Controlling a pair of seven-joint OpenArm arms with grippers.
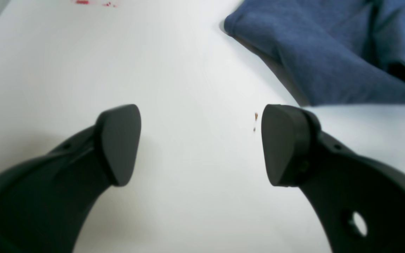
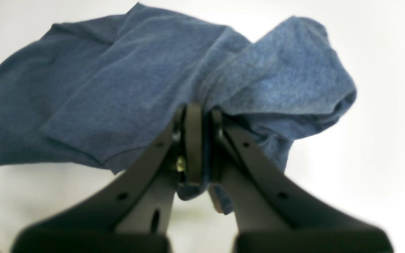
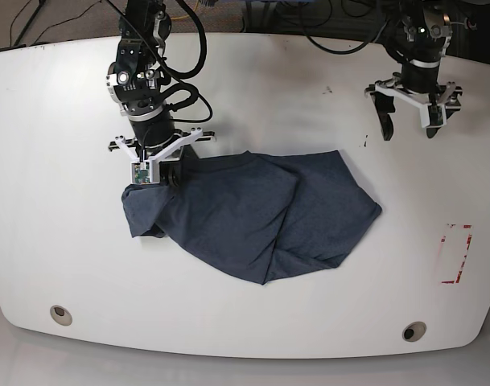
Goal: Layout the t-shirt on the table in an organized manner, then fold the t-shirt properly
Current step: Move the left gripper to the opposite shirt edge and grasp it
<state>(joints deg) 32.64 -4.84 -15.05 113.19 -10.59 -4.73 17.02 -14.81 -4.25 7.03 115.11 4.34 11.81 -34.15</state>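
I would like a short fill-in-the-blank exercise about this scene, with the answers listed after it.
1. The right gripper is shut on an edge of the ______.
2. The left gripper is ______ and holds nothing.
3. The t-shirt lies crumpled on the white ______.
4. Near the table's front edge, on the left gripper's side, is a rectangle marked in ______ tape.

Missing words: t-shirt; open; table; red

T-shirt [image 1: 329, 52] cut off by left wrist view's top/right edges.
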